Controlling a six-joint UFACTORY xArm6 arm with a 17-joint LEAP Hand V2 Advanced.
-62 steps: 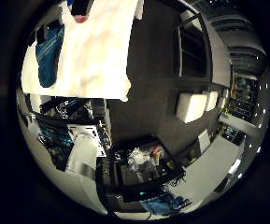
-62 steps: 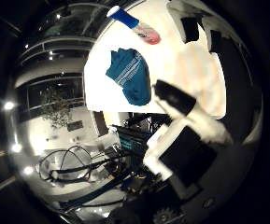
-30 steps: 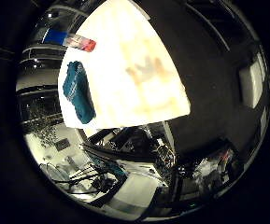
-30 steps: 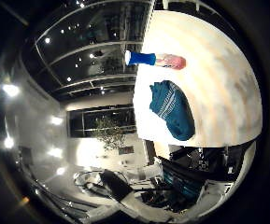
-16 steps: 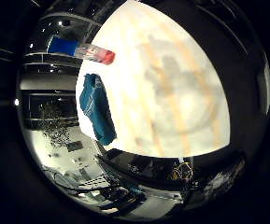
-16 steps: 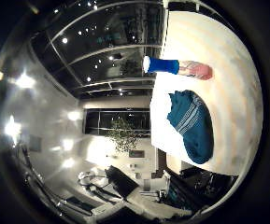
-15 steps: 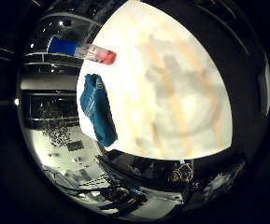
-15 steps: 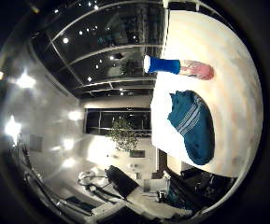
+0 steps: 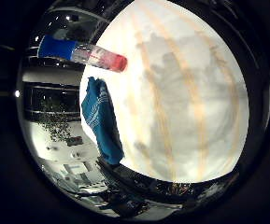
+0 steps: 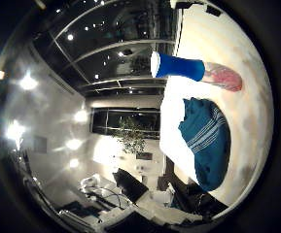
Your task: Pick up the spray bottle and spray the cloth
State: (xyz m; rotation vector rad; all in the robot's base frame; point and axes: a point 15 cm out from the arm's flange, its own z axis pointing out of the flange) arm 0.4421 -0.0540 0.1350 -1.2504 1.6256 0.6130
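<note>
While nothing is yet grasped, the hand's state cannot be told, since none of it shows. On the pale worktop (image 9: 186, 93) the cloth (image 9: 101, 122) lies crumpled near one edge, and just beyond it stands the bottle (image 10: 193, 70), unlifted; pickup and spraying remain. Both now fill more of each view than earlier.

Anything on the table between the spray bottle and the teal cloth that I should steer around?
No. Only a narrow strip of bare table separates the spray bottle from the teal cloth; the little finger side palm view shows it best.
</note>
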